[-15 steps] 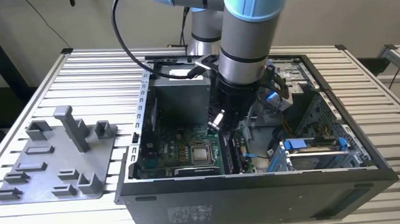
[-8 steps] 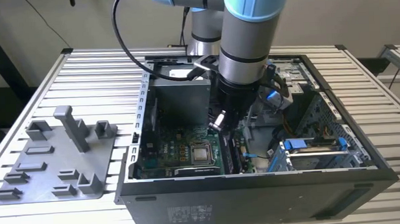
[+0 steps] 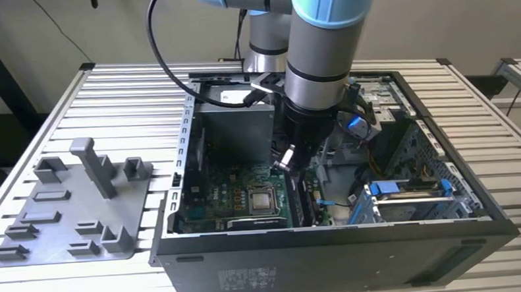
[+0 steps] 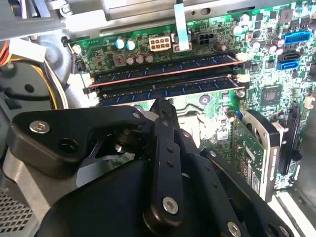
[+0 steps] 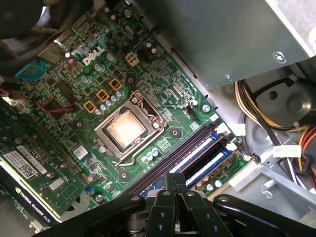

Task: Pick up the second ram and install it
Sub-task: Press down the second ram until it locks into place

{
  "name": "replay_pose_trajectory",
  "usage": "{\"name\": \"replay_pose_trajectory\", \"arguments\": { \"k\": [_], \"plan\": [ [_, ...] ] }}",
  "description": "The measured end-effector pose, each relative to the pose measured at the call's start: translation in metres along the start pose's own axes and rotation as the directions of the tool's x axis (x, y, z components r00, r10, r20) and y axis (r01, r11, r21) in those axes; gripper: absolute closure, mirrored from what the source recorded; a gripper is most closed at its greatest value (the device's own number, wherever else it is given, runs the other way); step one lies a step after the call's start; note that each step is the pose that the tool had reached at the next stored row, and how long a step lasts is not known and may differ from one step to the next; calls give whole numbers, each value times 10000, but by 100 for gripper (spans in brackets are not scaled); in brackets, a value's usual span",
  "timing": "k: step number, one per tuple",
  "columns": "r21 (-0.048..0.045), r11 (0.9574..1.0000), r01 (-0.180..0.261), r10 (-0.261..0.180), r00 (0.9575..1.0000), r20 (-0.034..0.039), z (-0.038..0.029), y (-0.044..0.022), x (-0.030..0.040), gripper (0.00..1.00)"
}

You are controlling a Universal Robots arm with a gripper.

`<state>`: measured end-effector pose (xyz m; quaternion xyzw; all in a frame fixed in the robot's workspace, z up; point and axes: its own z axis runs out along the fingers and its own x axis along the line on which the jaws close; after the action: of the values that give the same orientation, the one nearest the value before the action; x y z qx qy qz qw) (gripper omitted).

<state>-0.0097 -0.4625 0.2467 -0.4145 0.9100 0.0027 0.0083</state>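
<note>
Item: open computer case (image 3: 335,248), lying on its side on a slatted metal table (image 3: 108,93), with the arm (image 3: 318,58) reaching down into it.

Pincer (image 3: 287,162): inside the case, low over the green motherboard (image 5: 74,89); its black fingers (image 4: 163,111) are drawn together, tips meeting, clamped on nothing.

Second ram (image 4: 165,91): seated lengthwise in a motherboard slot, a dark blue stick edge-up, directly in front of the pincer's tips in the second wrist view, very close to them; whether tip and stick touch cannot be told. A like stick (image 4: 165,69) sits in the neighbouring slot, parallel, on the far side from the pincer. In the first wrist view the slots (image 5: 197,153) run just beyond the fingertips.

Also in the case: processor socket (image 5: 127,129) beside the memory slots; bundle of yellow and black cables (image 5: 276,108).

On the table, at the exterior view's left: grey plastic holder tray (image 3: 70,220) with upright posts, well apart from the pincer.
</note>
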Motion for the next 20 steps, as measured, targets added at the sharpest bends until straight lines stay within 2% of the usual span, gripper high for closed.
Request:
{"name": "replay_pose_trajectory", "arguments": {
  "k": [10,20],
  "plan": [
    [-8,9987,515,-515,9987,-1,23,1,2,89],
    [-13,9977,681,-681,9977,1,25,1,1,89]
  ]
}}
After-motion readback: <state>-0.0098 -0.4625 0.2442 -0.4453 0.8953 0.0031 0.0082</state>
